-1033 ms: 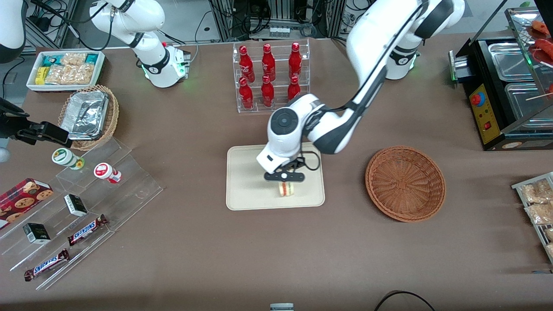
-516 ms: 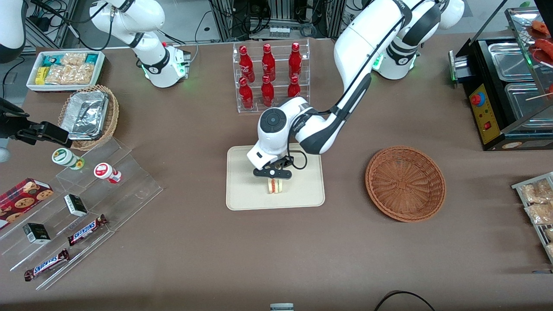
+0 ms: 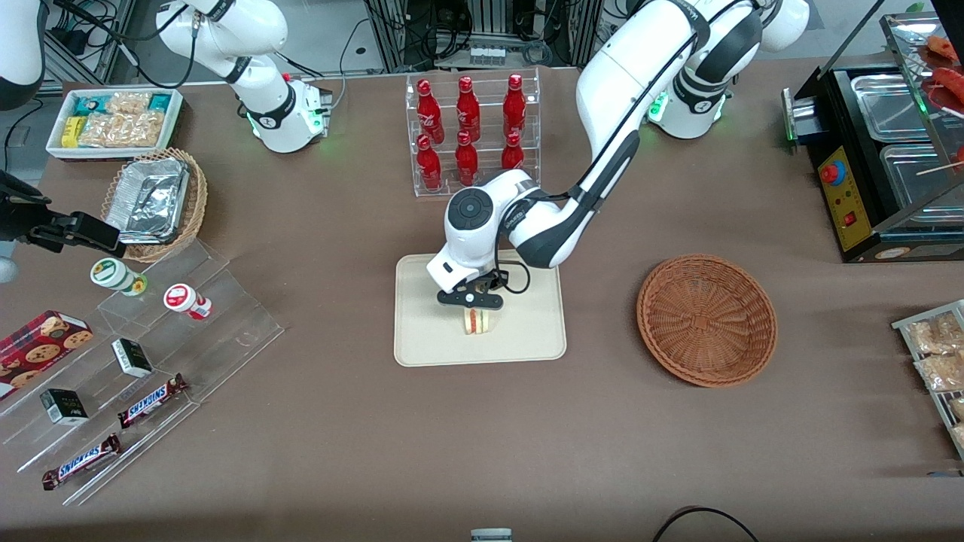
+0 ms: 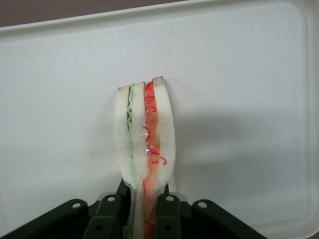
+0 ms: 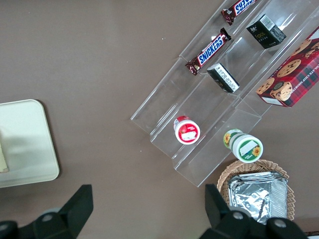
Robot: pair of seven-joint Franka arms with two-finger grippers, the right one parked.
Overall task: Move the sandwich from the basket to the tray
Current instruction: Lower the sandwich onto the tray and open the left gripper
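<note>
The gripper [image 3: 472, 299] is low over the middle of the tray [image 3: 422, 339]. Its jaws are closed tight on the sandwich [image 3: 477, 321] and pinch it thin at one end. The wrist view shows the 2 dark fingers [image 4: 107, 215] on each side of the sandwich [image 4: 144, 144], with its green and red filling facing up. The sandwich sits at the tray, but I cannot tell if it touches the tray floor. The basket [image 3: 706, 320] is on the table, well apart from the tray, toward the working arm's end.
</note>
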